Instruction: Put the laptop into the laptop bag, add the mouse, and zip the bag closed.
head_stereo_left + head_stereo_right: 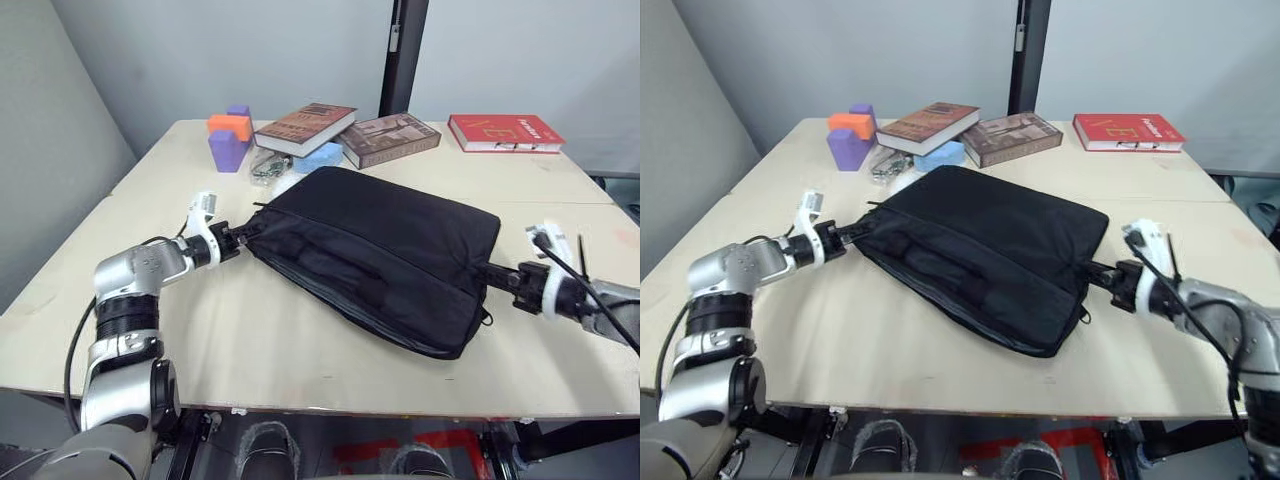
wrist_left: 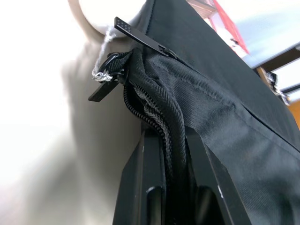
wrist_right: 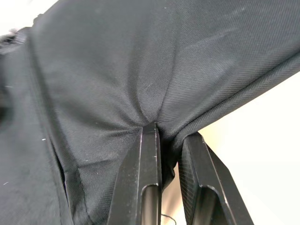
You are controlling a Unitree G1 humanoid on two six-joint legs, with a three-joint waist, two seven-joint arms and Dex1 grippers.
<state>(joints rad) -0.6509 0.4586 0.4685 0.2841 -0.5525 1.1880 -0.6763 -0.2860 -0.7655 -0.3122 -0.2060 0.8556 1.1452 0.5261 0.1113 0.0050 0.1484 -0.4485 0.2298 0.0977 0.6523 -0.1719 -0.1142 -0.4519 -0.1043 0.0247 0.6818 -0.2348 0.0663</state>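
The black laptop bag (image 1: 375, 250) lies flat across the middle of the table. My left gripper (image 1: 238, 240) is shut on the bag's left corner. In the left wrist view its fingers (image 2: 145, 154) clamp the zip seam just below two zip pulls (image 2: 101, 91). My right gripper (image 1: 490, 272) is shut on the bag's right side, between its corners, and pinches a fold of black fabric (image 3: 154, 93) between its fingers (image 3: 150, 154). The zip line along the near edge looks slightly parted. The laptop is out of view, and the white mouse shows partly behind the bag's left end.
Behind the bag stand purple and orange blocks (image 1: 230, 135), two books (image 1: 305, 127) (image 1: 390, 138), a pale blue block (image 1: 320, 157) and a small clear packet (image 1: 268, 167). A red book (image 1: 505, 132) lies at the back right. Bare tabletop (image 1: 300, 350) runs to the near edge.
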